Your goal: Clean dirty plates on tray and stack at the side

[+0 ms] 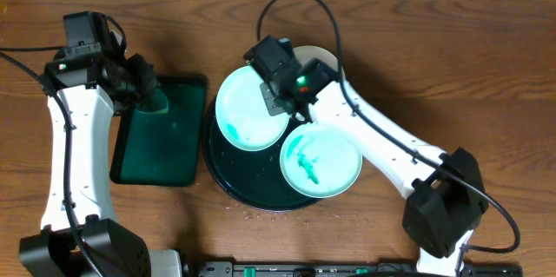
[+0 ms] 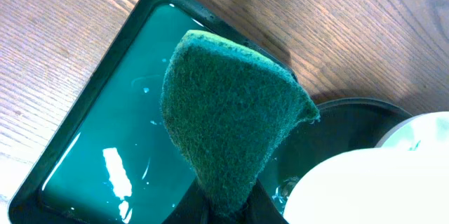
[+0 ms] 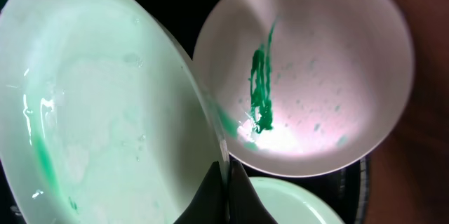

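A mint plate [image 1: 243, 112] sits over the far-left part of the tray [image 1: 228, 171], tilted. The right gripper [image 3: 226, 176] is clamped on its rim, one finger on each face. Its surface looks wet, with faint teal streaks [image 3: 42, 161] along one edge. A second mint plate [image 1: 320, 162] lies flat on the tray's right side, toward the near edge of the table [image 1: 486, 69], and carries a teal smear [image 1: 306, 164] at its middle. A white plate [image 3: 309, 76] lies just beyond the held one, at the tray's far side, with a long teal smear down its middle and scattered specks. From overhead the right arm hides most of it, and I cannot tell whether it rests on the tray. The tray itself stands at the table's middle, nearer the near edge.

Just left of it lies a green tray [image 1: 165, 138] holding shiny liquid. The left gripper [image 1: 148, 95] hangs over that tray's far end, pinched on a green sponge [image 2: 231, 104].
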### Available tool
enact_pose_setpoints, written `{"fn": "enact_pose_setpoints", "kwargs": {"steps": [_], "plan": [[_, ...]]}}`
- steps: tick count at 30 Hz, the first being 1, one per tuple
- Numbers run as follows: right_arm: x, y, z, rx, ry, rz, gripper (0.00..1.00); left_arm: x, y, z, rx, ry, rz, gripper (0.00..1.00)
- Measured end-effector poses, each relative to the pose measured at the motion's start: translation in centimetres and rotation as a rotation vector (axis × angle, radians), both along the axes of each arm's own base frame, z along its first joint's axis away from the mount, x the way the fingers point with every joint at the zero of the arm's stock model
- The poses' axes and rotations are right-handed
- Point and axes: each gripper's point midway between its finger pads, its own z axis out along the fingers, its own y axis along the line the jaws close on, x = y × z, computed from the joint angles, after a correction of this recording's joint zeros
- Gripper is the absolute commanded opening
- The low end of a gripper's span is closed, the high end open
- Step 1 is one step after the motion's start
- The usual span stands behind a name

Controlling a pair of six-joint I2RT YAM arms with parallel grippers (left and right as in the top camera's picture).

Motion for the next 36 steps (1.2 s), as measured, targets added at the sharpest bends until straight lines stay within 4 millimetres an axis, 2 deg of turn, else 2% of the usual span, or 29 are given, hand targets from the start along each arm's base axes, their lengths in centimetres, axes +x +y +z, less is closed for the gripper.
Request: {"fn": "enact_pose_setpoints", "kwargs": {"steps": [5,6,8,10,12,15,22,26,29,33,36], "plan": [[-2.1,1.7,-4.6,0.068,0.21,0.018,0.01,0.0,0.0,0.0,-0.002,0.001,0.007,0.07],[-2.8,2.0,-6.1,0.065,0.261,0.025,0.01,0.0,0.0,0.0,-0.002,0.0,0.008,0.07],[-4.0,2.0,-8.2,0.042,0.334,0.028,0.13,0.1,0.1,0.0,-0.001,-0.001,0.008,0.07],[-5.0,2.0,-9.5,0.028,0.384,0.027,0.37,0.1,0.1,0.0,-0.001,-0.001,0.008,0.08],[-5.2,2.3,-9.5,0.037,0.386,0.058,0.44,0.1,0.1,-0.1,-0.002,0.0,0.008,0.07],[-4.8,3.2,-9.3,0.055,0.36,0.163,0.48,0.1,0.1,-0.1,-0.003,0.001,0.012,0.07],[-2.2,3.9,-8.7,0.057,0.237,0.368,0.49,0.1,0.1,-0.1,-0.005,0.002,0.015,0.07],[-1.7,4.1,-8.6,0.041,0.199,0.441,0.5,0.1,0.1,-0.1,-0.008,0.002,0.021,0.07],[-1.1,5.0,-8.5,0.042,0.148,0.538,0.48,0.1,0.1,-0.1,-0.008,0.002,0.021,0.07],[0.0,6.4,-9.2,0.047,0.119,0.61,0.43,0.1,0.0,-0.1,-0.008,0.003,0.021,0.07],[0.8,7.4,-10.5,0.034,0.133,0.652,0.4,0.0,0.0,-0.2,-0.009,0.008,0.021,0.07]]}}
